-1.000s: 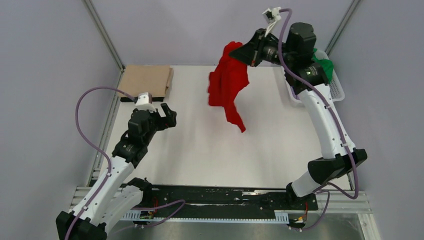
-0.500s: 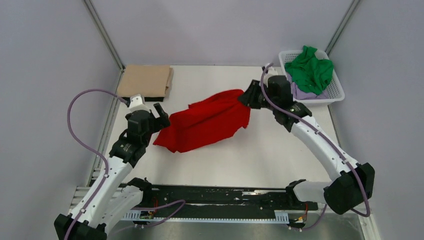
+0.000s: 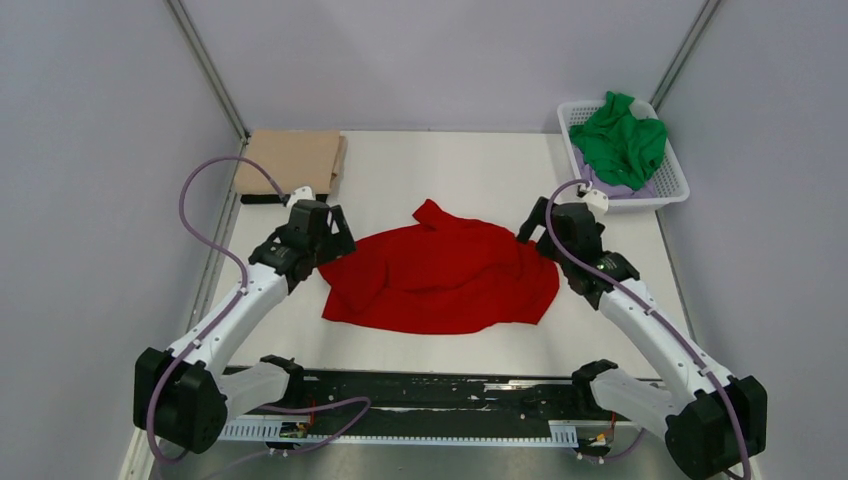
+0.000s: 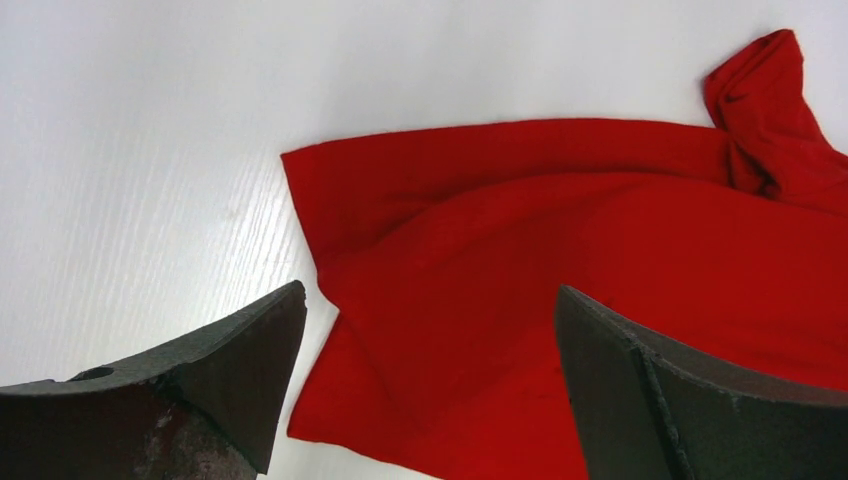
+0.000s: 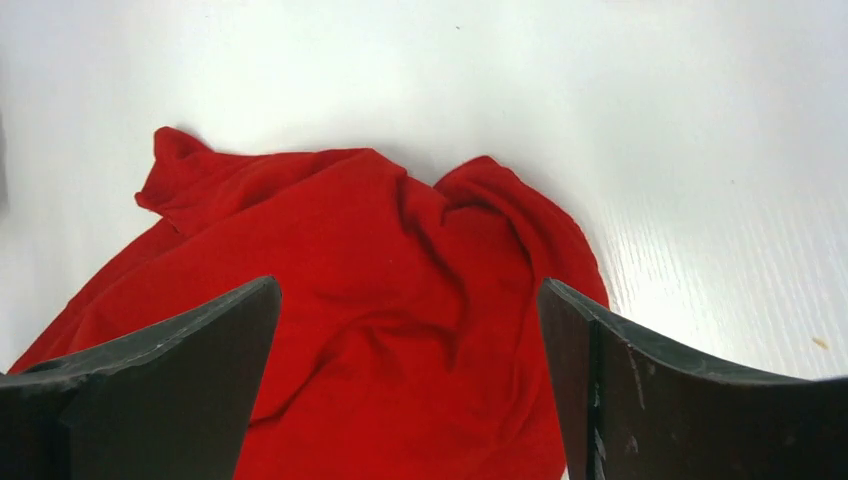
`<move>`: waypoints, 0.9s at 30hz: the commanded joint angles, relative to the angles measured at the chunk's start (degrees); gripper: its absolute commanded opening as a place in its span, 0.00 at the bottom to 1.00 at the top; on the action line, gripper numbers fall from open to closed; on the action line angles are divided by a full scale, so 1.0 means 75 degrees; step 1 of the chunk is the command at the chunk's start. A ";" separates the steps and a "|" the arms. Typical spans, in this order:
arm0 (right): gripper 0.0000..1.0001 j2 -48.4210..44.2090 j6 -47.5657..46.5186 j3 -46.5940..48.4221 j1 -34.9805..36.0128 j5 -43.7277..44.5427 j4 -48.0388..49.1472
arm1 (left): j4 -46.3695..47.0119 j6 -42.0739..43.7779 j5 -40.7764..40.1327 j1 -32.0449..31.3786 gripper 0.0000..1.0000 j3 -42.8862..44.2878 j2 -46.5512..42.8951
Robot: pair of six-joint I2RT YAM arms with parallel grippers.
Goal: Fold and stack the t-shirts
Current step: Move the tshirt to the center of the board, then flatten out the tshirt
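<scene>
The bright red t-shirt (image 3: 440, 282) lies crumpled and spread in the middle of the table, held by nothing. My left gripper (image 3: 334, 240) hovers open over its left edge, and the left wrist view shows red cloth (image 4: 560, 230) below the wide-apart fingers of that gripper (image 4: 430, 290). At the shirt's right edge my right gripper (image 3: 532, 226) is open and empty, with the rumpled cloth (image 5: 360, 230) beneath that gripper (image 5: 410, 282). A folded tan-beige t-shirt (image 3: 290, 160) rests at the back left. The green t-shirt (image 3: 620, 140) is piled on a pale lilac one (image 3: 608, 186) in the basket.
The white lattice basket (image 3: 676, 188) stands at the back right corner. Grey walls with metal posts close in the table on three sides. A black rail runs along the near edge between the arm bases.
My right gripper opened and let go of the red shirt, which went from hanging in the air to lying on the table. The left gripper moved toward the shirt's left edge.
</scene>
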 commanded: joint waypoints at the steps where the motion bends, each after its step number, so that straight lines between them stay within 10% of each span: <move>1: 1.00 0.0164 -0.1073 0.0055 0.0029 -0.0605 0.1078 | -0.0157 -0.0432 0.0074 0.0027 1.00 0.0064 0.0078; 11: 1.00 0.3701 -0.2324 0.2495 0.0373 -0.3870 0.2199 | 0.0924 -0.0807 0.1006 0.1550 1.00 -0.0882 0.0707; 27: 0.99 0.8833 -0.3295 0.7123 0.1465 -0.2729 0.1355 | 0.2174 -0.1121 0.1898 0.2133 0.72 -0.0732 0.3287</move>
